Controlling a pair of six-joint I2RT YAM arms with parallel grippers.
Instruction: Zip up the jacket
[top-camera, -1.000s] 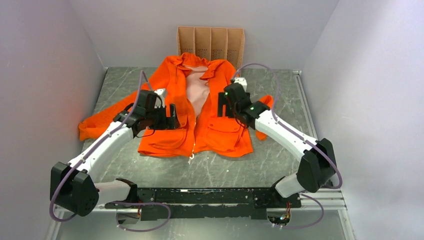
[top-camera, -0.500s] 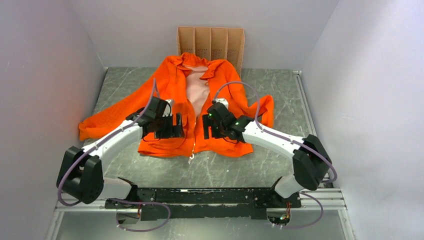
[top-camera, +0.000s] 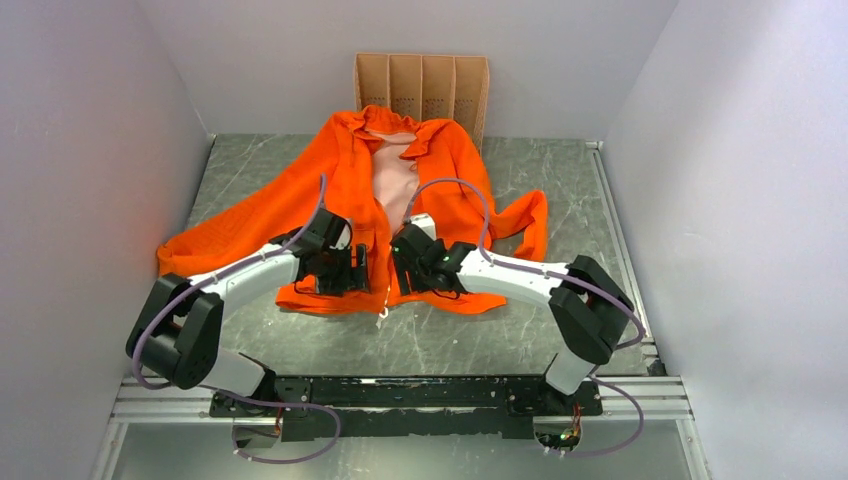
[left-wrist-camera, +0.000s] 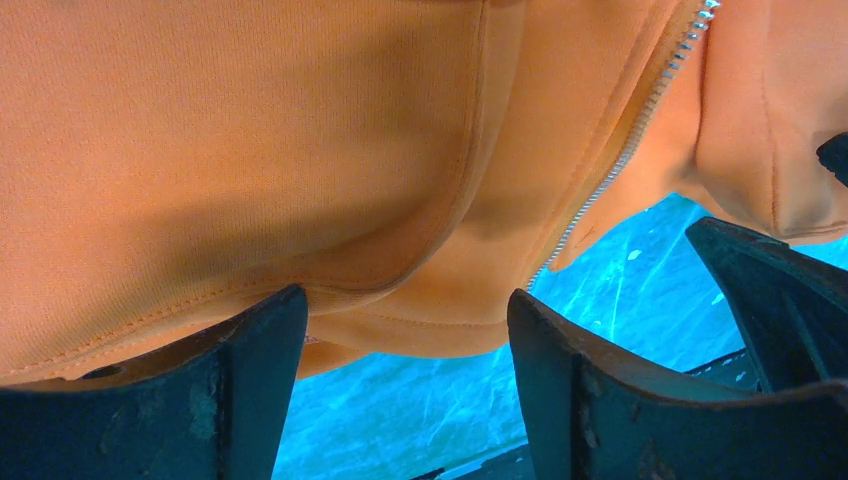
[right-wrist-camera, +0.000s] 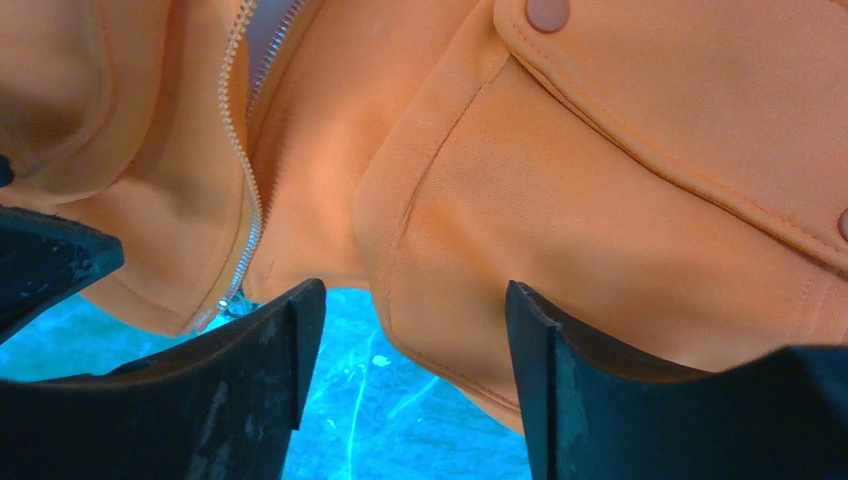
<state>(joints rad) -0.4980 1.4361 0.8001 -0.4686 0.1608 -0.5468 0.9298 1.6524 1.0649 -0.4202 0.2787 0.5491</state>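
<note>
Over the hem: left gripper (top-camera: 355, 272) and right gripper (top-camera: 405, 270) have been brought down from chest level, one each side of the silver-toothed zipper (left-wrist-camera: 620, 160).
Jacket: large bright orange fabric jacket (top-camera: 445, 165) laid flat on grey marbled table (top-camera: 560, 190), front unzipped, pale pink lining (top-camera: 395, 178) exposed.
Claws: both spread apart, nothing grasped.
Meaning: zipper base judged the next thing to be gripped; zipping not begun.

A high rear camera looks down; both wrist cameras closely share the jacket (top-camera: 345, 175) hem.
</note>
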